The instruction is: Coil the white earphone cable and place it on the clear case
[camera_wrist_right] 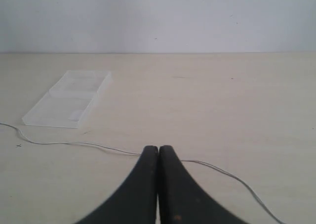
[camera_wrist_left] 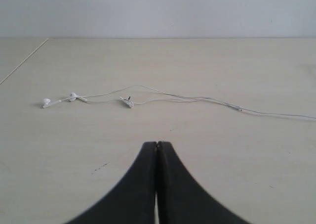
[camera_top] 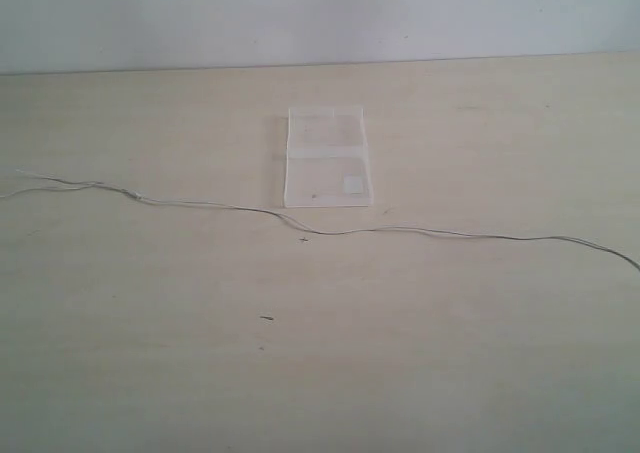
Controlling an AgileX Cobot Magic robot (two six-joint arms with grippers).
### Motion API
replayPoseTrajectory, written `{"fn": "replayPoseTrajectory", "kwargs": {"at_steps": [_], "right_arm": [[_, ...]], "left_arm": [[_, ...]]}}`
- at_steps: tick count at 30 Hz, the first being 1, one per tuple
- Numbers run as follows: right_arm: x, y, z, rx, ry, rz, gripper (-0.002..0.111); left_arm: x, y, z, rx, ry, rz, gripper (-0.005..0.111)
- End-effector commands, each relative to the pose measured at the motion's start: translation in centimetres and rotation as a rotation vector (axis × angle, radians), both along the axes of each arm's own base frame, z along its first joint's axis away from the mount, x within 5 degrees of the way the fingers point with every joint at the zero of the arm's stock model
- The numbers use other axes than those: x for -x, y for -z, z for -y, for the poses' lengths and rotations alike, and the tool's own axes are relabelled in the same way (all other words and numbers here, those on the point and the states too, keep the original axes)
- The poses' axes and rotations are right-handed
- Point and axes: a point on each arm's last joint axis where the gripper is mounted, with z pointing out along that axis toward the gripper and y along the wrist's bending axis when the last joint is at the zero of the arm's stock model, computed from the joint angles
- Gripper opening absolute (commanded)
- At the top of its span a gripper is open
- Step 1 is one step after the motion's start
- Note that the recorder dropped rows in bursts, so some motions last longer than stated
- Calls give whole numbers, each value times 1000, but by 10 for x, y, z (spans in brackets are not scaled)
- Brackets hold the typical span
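Observation:
The white earphone cable [camera_top: 330, 231] lies stretched across the table from left to right, just in front of the clear case [camera_top: 327, 158]. In the left wrist view its two earbuds [camera_wrist_left: 46, 102] and a small plug lie ahead of my left gripper [camera_wrist_left: 157, 144], which is shut and empty, well short of the cable [camera_wrist_left: 197, 98]. My right gripper [camera_wrist_right: 158, 148] is shut too; the cable [camera_wrist_right: 74, 144] passes behind its tips, and whether they touch it I cannot tell. The clear case [camera_wrist_right: 69, 99] lies beyond. Neither gripper shows in the exterior view.
The pale wooden table [camera_top: 320, 373] ends at a white wall [camera_top: 320, 13] behind the case. A few small dark specks [camera_top: 267, 318] mark the tabletop in front of the cable.

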Motion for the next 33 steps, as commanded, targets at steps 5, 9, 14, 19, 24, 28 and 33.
{"fn": "replayPoseTrajectory", "kwargs": {"at_steps": [5, 9, 14, 19, 24, 28, 33], "right_arm": [[-1, -3, 1, 8, 4, 53, 0], [-4, -20, 3, -67, 45, 228, 0], [-1, -47, 11, -150, 118, 517, 0], [9, -88, 20, -687, 105, 805, 0], [-57, -174, 3, -236, 119, 570, 0], [-125, -178, -15, 144, -7, 124, 0], [-196, -147, -30, 330, -177, -418, 0]], "left_arm": [[0, 0, 0, -1, 8, 5, 0], [0, 0, 0, -1, 8, 5, 0], [0, 0, 0, -1, 8, 5, 0], [0, 0, 0, -1, 8, 5, 0], [0, 0, 0, -1, 8, 5, 0], [0, 0, 0, -1, 8, 5, 0], [0, 0, 0, -1, 8, 5, 0]]}}
